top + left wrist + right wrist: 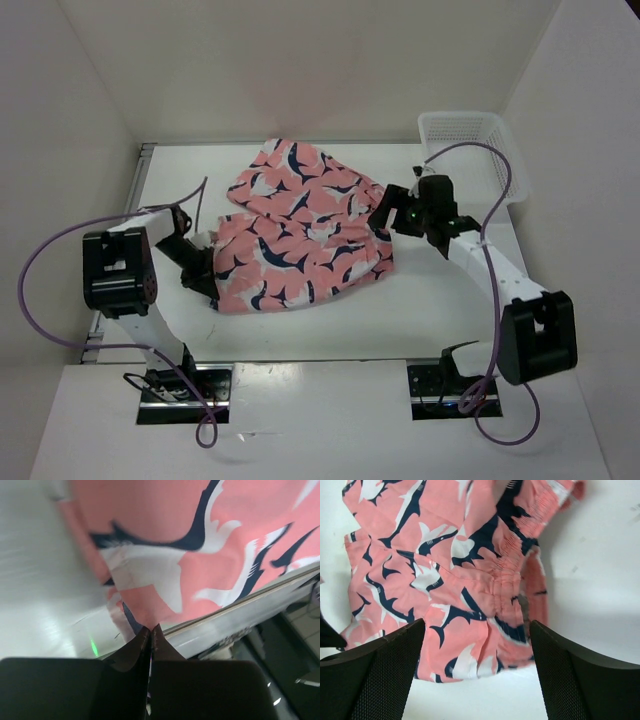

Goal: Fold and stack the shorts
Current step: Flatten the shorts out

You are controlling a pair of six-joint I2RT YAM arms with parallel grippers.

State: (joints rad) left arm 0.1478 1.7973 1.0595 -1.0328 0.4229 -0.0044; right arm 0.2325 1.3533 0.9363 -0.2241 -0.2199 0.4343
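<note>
While I watch from the overhead view, the shorts (300, 230) lie spread mid-desk (450, 310), legs toward the left arm and elastic waistband toward the right, so their long axis runs roughly across between the two arms.

My left end effector (205, 275) sits at the near-left leg hem. In its wrist view the jaws are pressed together (150, 632) with the fabric edge running right down into them, so I judge it is pinching that hem corner.

My right end effector (385, 215) hovers above the waistband with its jaws spread wide (475, 630). The gathered elastic lies directly below and between the fingers, with nothing gripped.

I judge the coming move turns on this: the waistband is straight under the right arm, which only needs to drop and close. With both ends held, a fold along that left-right axis looks workable. The basket (470, 135) stands well apart at the far right.
</note>
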